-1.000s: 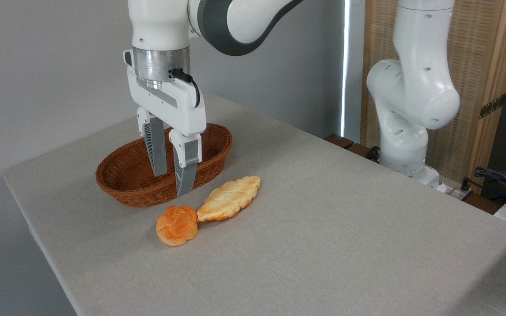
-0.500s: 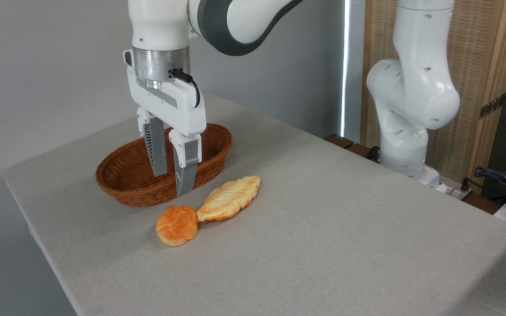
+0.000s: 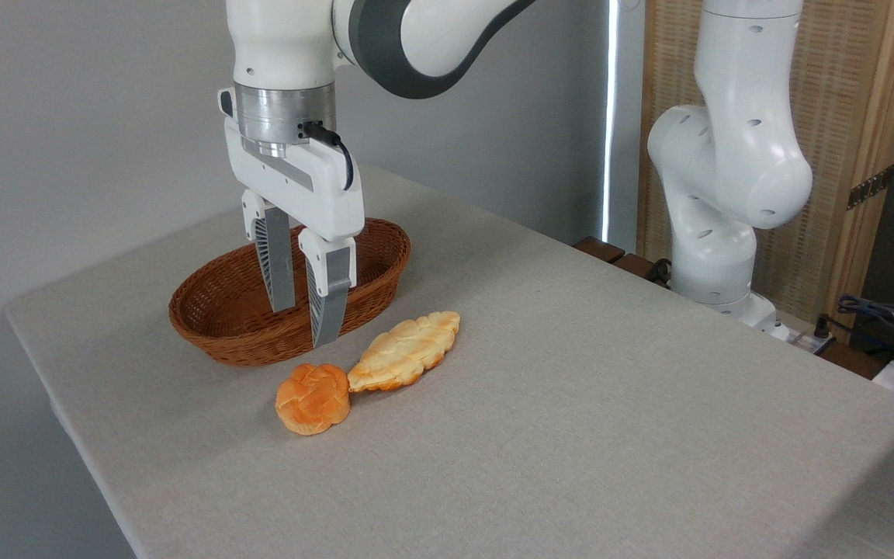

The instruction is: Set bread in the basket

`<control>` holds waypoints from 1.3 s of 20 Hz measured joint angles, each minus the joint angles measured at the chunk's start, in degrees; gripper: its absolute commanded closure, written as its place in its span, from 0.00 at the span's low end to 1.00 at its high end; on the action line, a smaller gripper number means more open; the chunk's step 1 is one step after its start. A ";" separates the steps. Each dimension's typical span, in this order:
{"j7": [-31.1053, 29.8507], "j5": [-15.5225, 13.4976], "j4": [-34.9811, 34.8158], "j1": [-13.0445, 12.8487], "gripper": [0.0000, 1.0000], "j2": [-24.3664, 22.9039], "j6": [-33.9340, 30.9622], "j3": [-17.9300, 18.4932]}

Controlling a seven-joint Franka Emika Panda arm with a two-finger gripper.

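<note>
The gripper [image 3: 303, 326] hangs straight down from the white arm, its two grey ribbed fingers [image 3: 277, 268] parted with a clear gap between them and nothing held in that gap. From where the camera stands, the fingers show in front of the wicker basket [image 3: 218, 330], the longer-looking one reaching down past the basket's near rim; both tips are up off the table.

The basket is an oval, shallow, brown woven one, sitting on the grey cloth-covered table [image 3: 571, 419] toward its far left side. Nothing shows inside it in the parts that the gripper does not hide.

Just in front of the basket, a little to the right, lies the bread [image 3: 313, 398]: a small round orange-golden bun with a knotted top, resting on the table, apart from the basket. It is below and in front of the fingertips, not between them. Its right side touches, or very nearly touches, the lower tip of a pale leaf-shaped loaf [image 3: 404, 351], which lies flat and slants away up to the right.

Farther right, beyond the table's far edge, stands the arm's thick white base column [image 3: 726, 171], with a woven screen [image 3: 843, 116] behind it and some cables [image 3: 889, 318] at the right edge.
</note>
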 measured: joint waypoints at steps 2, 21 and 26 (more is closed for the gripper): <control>0.00 0.00 0.00 0.00 0.00 0.00 0.00 0.00; 0.00 0.00 -4.71 0.18 0.00 7.62 8.35 0.13; 0.00 0.00 -4.70 0.03 0.00 8.62 8.45 0.07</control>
